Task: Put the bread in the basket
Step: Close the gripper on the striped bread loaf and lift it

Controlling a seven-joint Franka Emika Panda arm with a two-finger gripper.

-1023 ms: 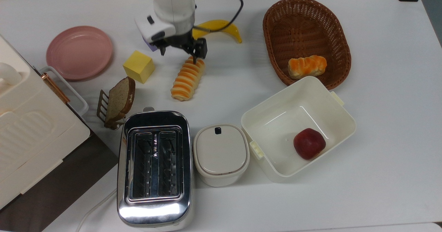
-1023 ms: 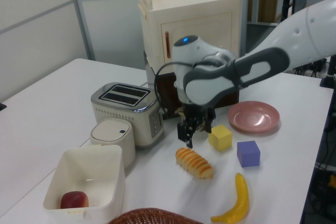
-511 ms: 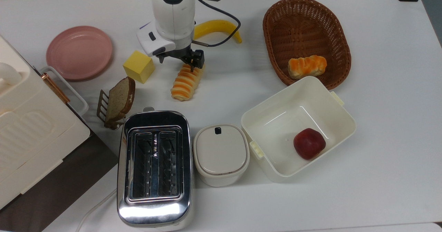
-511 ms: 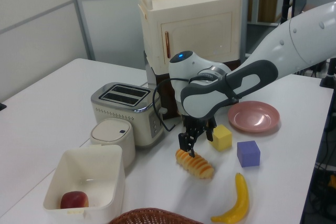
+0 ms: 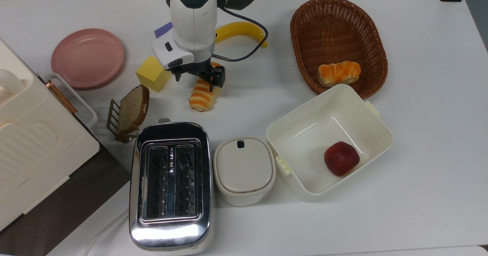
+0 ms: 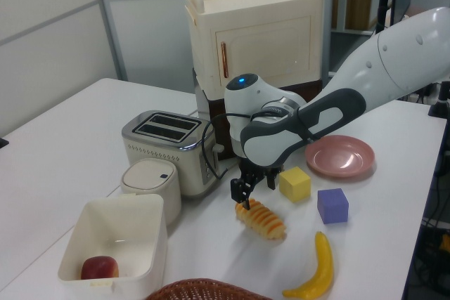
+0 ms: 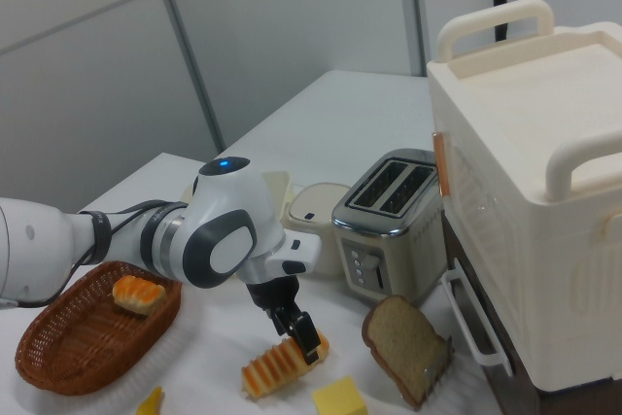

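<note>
Pincer spread open astride bread, flanked by yellow cube and banana; basket across white table, orange bun inside.

I see a big white table under everything. Behind it, in the left view, stand pale grey wall panels with thin metal strips between them. The right view has the same grey panels. The light is soft and even.

Woven wicker basket, glossy chrome toaster
</note>
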